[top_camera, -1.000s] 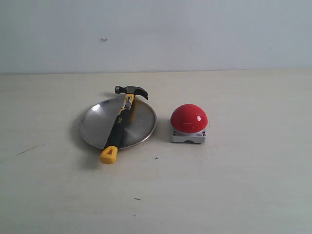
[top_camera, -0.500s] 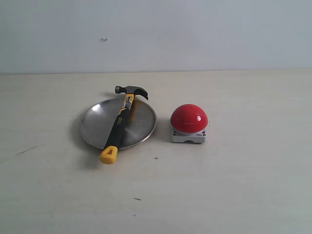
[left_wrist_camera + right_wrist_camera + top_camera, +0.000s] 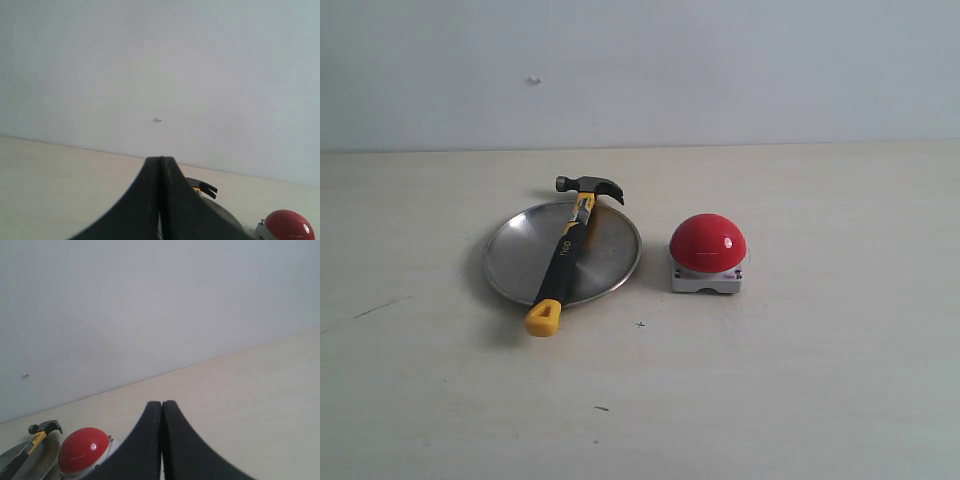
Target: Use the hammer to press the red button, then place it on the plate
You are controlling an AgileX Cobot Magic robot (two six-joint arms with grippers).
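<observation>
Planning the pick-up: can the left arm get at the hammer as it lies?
Probably yes. The hammer lies across the plate, handle bare, nothing over it; the red button sits apart to its right in the exterior view. The left gripper is shut and would have to open first.

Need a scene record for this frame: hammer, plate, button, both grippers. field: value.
hammer: lying across the plate, head past the far rim, yellow end past the near rim
plate: flat, under the hammer
red button: right of the plate in the exterior view, apart from it
left gripper: shut, empty
right gripper: shut, empty
arms in exterior view: none
</observation>
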